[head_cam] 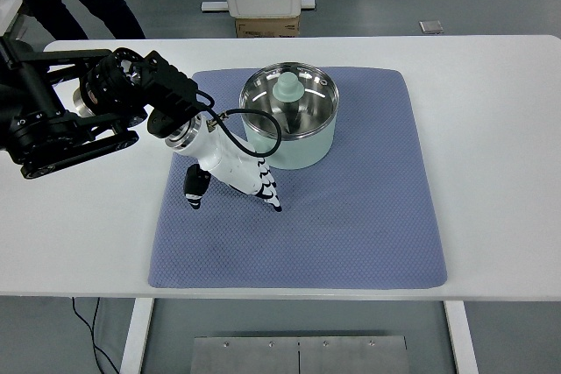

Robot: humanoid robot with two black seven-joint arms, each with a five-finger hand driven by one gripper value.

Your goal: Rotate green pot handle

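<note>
The left arm (61,116) is black, built of blocky links and round joint housings with a metallic ring at the wrist. Its left hand (230,172) has a white shell, and the fingers (270,194) are white with black banding. A thin black cable (250,120) loops from the wrist.

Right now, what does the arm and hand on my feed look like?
One arm shows, the left: a black, jointed arm of metal links ending in a glossy white hand with black-and-white striped fingertips and a black thumb tip. A black cable loops from the wrist.
</note>
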